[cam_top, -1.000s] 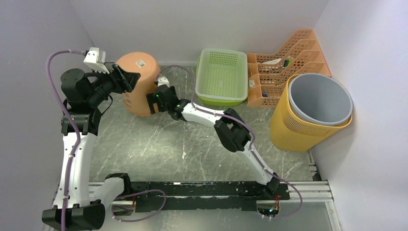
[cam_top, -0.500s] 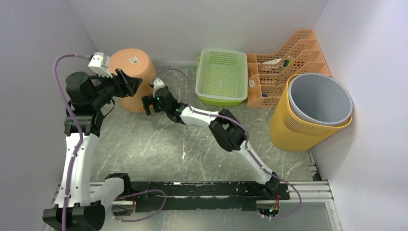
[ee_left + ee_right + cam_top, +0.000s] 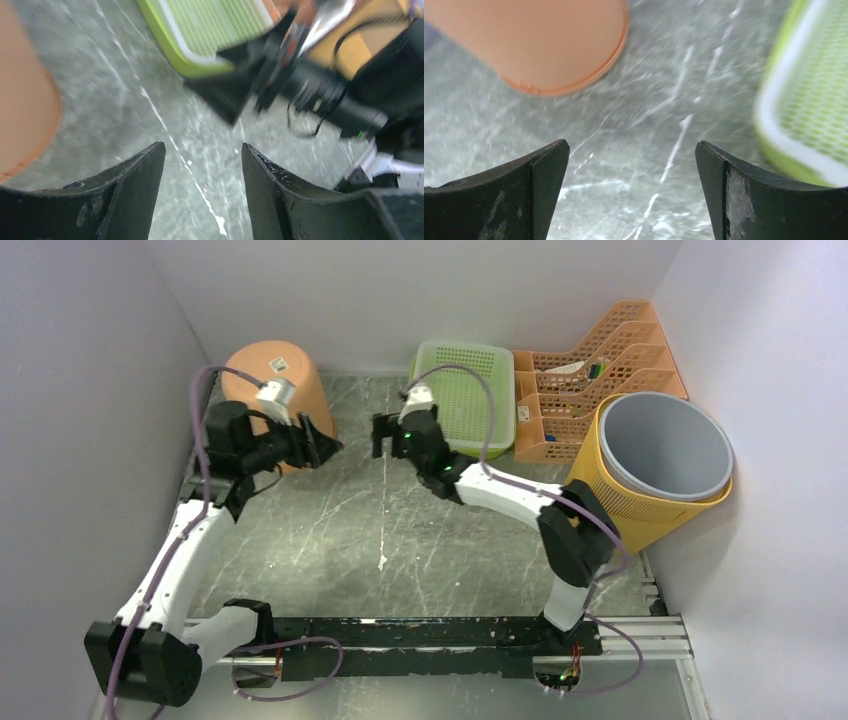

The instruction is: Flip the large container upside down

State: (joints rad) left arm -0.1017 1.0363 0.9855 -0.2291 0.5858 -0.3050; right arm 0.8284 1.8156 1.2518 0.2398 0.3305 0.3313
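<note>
The large orange container [image 3: 275, 388] stands upside down at the back left of the table, its flat base with a white sticker facing up. It shows at the left edge of the left wrist view [image 3: 22, 100] and at the top of the right wrist view [image 3: 544, 40]. My left gripper [image 3: 318, 445] is open and empty, just right of the container and apart from it; the same shows in its wrist view [image 3: 202, 155]. My right gripper [image 3: 385, 435] is open and empty over the table between the container and the green basket, as its wrist view [image 3: 631, 155] shows.
A green perforated basket [image 3: 462, 400] sits at the back centre. Orange file racks [image 3: 590, 370] stand behind a yellow bin with a grey liner [image 3: 650, 470] at the right. White walls close in the left, back and right.
Both grippers have pulled back from the orange container. The container has settled upside down further back left. The right arm swung right toward the green basket.
</note>
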